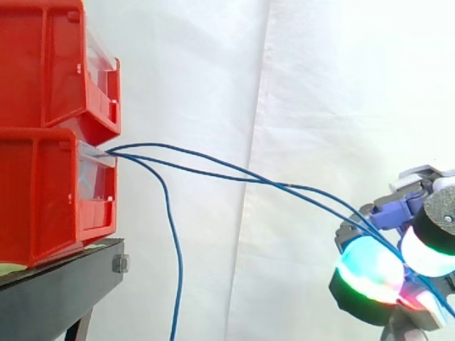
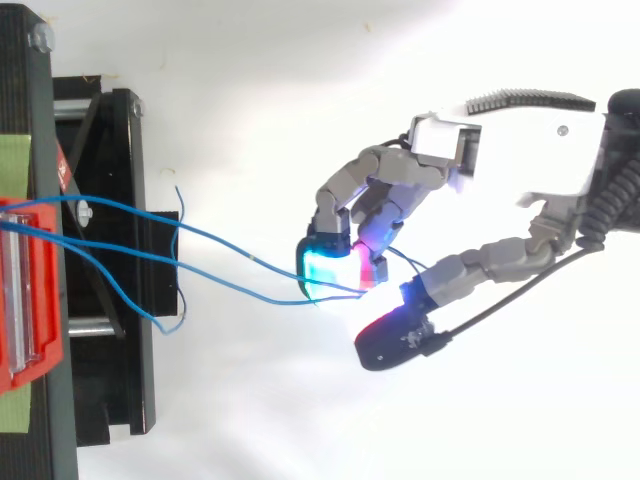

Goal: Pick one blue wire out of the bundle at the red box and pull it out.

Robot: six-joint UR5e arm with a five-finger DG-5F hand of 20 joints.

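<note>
Stacked red boxes [image 1: 50, 192] sitting at frame left on a black stand [image 1: 64, 277]. Three blue wires [image 1: 213, 167] coming out of the lower box's front: one drooping straight down, two stretching toward lower right, where the hand [image 2: 520, 150] is around them, its curled, glowing fingertips [image 2: 322, 268] still apart.

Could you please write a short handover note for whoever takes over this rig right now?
Hand: part open, glowing pads around blue wires, two by the look of it.
Things: both run from the front of the lower red box on the black stand across to the hand; a third blue wire hangs free from that box.
Done: hand brought to the wires, away from the box.
Left: the task wants one wire, so probably close on just one, then pull it out of the box.
</note>
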